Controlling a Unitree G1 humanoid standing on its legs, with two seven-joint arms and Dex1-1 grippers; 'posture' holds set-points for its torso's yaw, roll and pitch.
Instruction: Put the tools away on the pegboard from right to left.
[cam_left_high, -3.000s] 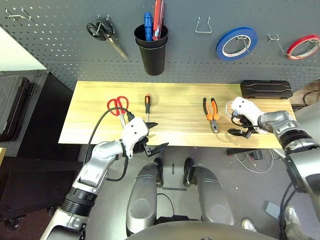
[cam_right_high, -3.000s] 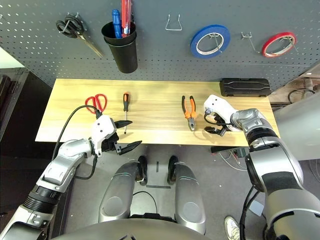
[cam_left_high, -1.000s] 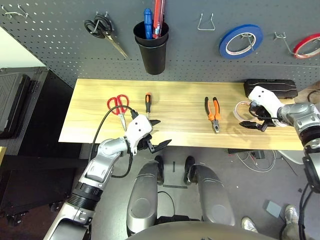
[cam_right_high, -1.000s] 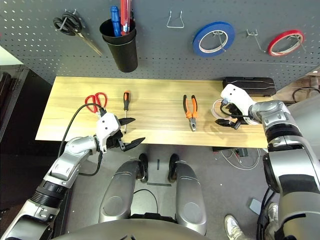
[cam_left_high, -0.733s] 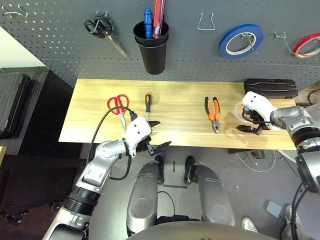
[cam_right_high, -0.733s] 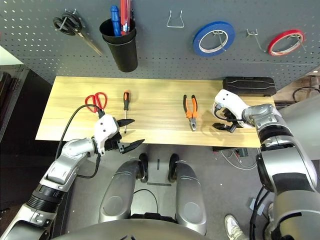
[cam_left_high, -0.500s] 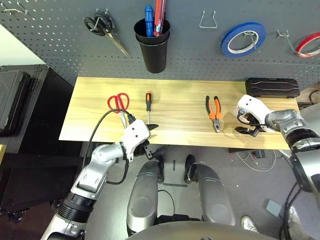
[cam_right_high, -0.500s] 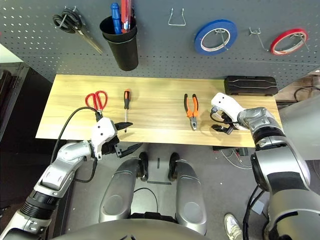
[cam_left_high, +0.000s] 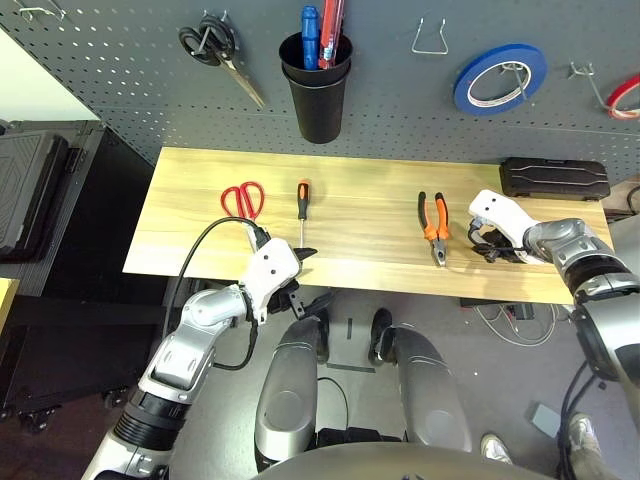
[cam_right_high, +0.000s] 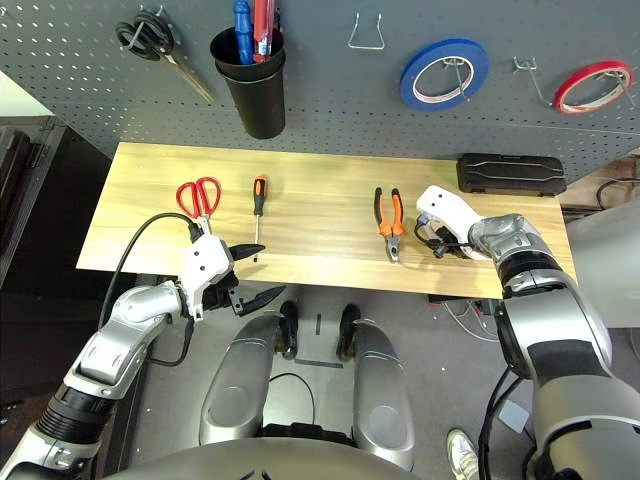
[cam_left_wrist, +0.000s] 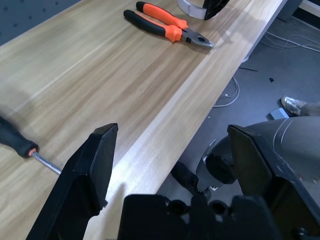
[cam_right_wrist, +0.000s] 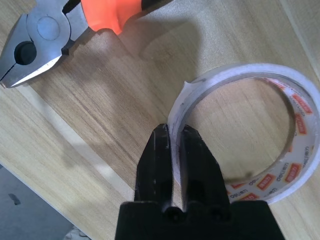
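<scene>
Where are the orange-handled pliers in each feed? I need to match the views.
Left eye view: pliers flat on the table, right of centre.
Right eye view: same spot, right of centre.
Left wrist view: far across the table, beyond the open left hand.
Right wrist view: head close beside the tape roll.
Shared landmark: the right hand, just right of the pliers, pinching the tape roll.

Cream-white tape roll (cam_right_wrist: 250, 135): lower part of the ring hidden behind the right gripper's black fingers (cam_right_wrist: 162, 160). Thin red tape ring (cam_left_high: 625, 95), upper right: cut by frame edge. Orange-and-black-handled pliers (cam_right_wrist: 65, 25): handles cut off, upper left.
</scene>
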